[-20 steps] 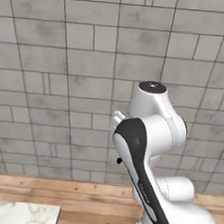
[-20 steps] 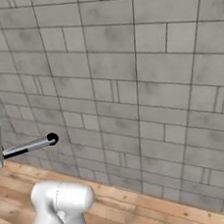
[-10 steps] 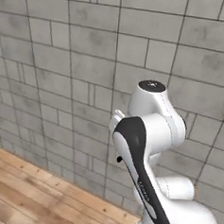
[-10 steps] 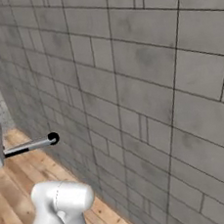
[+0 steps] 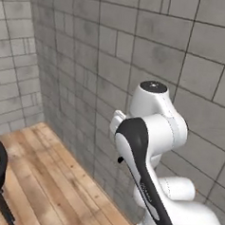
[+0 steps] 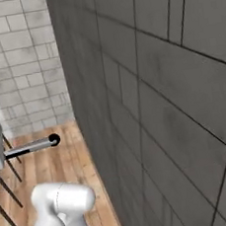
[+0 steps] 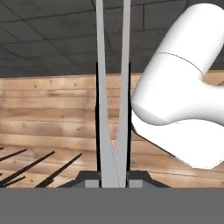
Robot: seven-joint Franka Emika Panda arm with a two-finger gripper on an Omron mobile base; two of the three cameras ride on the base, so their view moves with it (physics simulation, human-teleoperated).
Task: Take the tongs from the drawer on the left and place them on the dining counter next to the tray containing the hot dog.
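The long slim tongs with two silver-grey arms [image 7: 113, 100] are clamped at their joined end between the dark fingertips of the end effector [image 7: 113, 177], so both arms run straight out along the hand. They are carried aloft, above a wooden plank floor [image 7: 52, 113] and beside a grey block wall [image 6: 163, 104], seemingly so transit to the counter stays unobstructed.

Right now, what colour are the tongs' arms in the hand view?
Silver-grey. The tongs show best in the hand view, their two arms running up from the fingers.
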